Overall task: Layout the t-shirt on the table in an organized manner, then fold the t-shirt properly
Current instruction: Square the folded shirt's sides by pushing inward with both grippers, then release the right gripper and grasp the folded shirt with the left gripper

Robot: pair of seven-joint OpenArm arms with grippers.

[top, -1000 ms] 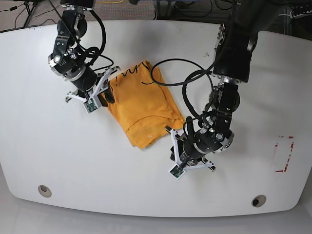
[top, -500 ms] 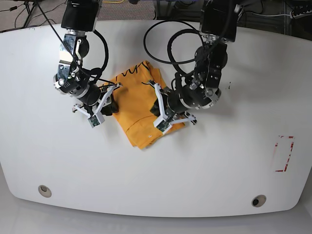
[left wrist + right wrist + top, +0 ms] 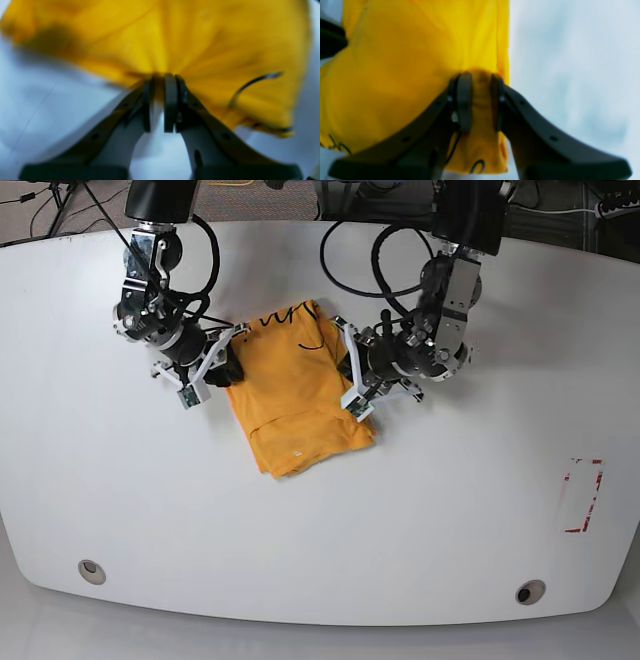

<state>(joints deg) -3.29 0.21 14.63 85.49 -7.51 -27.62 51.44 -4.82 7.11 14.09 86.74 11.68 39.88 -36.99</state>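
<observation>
No readable brand anywhere. The t-shirt [image 3: 297,402] is only showing some dark scribbly marks near its far edge, too blurry to read, plus a tiny white speck near the front hem in the base view.

It's sitting folded up in a compact bundle on the table [image 3: 320,520], a bit left of centre and toward the back.

Both arms are reaching down from the far side and angling in toward the shirt from opposite sides. The right gripper [image 3: 481,101] is pinching a bunched fold of yellow fabric between its pads, jaws nearly closed on it. The left gripper [image 3: 159,102] is clamping the shirt's edge too, with the cloth pulled taut and fanning out from the tips.

The wrist cams are showing those pinches up close, which the base view can't resolve. The base view is the only one showing the red-taped rectangle [image 3: 583,495] off to the side and two grey grommet holes [image 3: 92,570] along the near edge.
</observation>
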